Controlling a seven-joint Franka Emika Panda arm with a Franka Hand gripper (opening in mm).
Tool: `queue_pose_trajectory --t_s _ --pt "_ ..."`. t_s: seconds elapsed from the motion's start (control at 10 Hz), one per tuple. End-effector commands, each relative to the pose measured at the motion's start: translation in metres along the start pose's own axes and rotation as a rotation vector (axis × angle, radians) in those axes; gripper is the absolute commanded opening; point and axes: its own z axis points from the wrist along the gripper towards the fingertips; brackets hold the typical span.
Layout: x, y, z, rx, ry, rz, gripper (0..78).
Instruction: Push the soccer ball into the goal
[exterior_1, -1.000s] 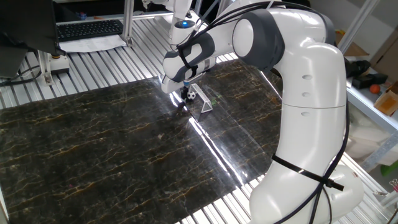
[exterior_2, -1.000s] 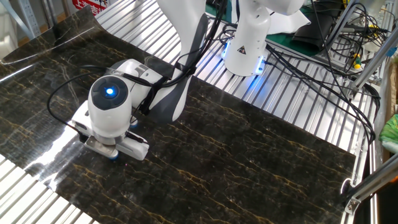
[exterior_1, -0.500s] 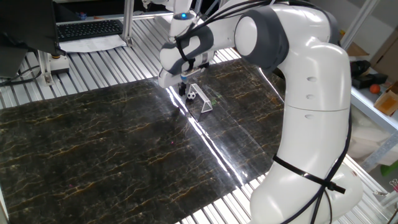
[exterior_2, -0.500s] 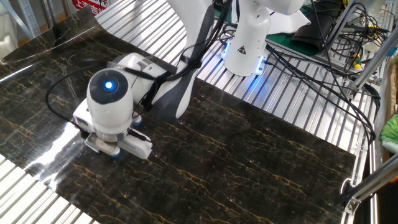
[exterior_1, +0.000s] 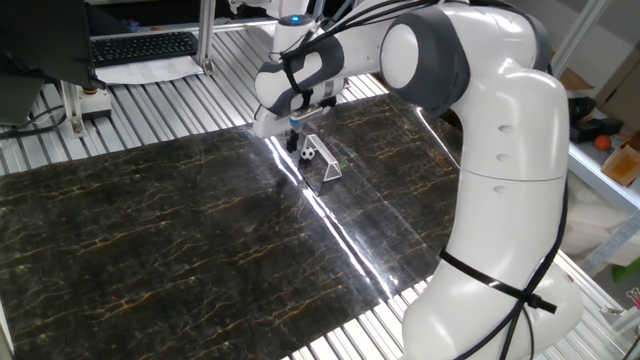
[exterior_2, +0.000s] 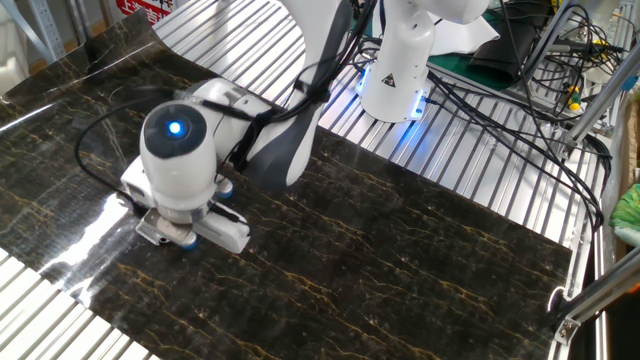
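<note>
In one fixed view the small silver-grey goal (exterior_1: 325, 162) stands on the dark marble-patterned mat (exterior_1: 180, 230), near its far edge. The tiny white soccer ball (exterior_1: 309, 154) with black patches lies in the goal's mouth at its far-left end. My gripper (exterior_1: 292, 143) hangs just left of the ball and slightly above the mat, with its dark fingertips together and nothing between them. In the other fixed view the gripper head (exterior_2: 192, 232) hides the fingers, the ball and the goal.
Ribbed metal table (exterior_1: 150, 110) surrounds the mat. A keyboard (exterior_1: 145, 46) lies at the back left. The arm's base (exterior_2: 395, 75) and cables (exterior_2: 520, 120) are at the far side in the other view. A bright glare streak (exterior_1: 340, 235) crosses the mat.
The gripper has risen a little and drawn back from the goal. The ball and the goal have stayed where they were.
</note>
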Motion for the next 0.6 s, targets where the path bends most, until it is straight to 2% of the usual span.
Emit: queue_pose_trajectory --t_s 0.1,0.3,0.6 --pt "0.026 0.033 -0.073 -0.115 -0.005 0.113 0.0" --pt "0.04 0.033 -0.091 -0.168 -0.023 0.146 0.0" --pt "0.055 0.02 -0.106 -0.165 -0.04 0.132 0.0"
